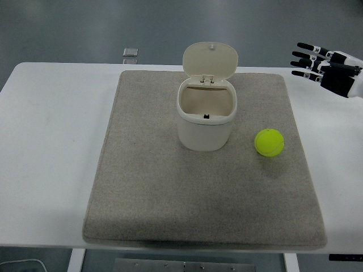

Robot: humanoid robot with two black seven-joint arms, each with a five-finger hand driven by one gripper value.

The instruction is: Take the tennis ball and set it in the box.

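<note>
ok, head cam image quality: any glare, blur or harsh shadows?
Head view: soft, even light, no glare on the white table; tennis ball and box sharp, with only faint shadows on the mat; right hand at the edge shows no obvious blur.

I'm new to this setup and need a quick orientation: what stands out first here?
The bright yellow tennis ball catches the eye, lying on the grey mat just right of the cream box, whose lid stands open. At the upper right edge the right hand hovers with fingers spread, holding nothing.
</note>
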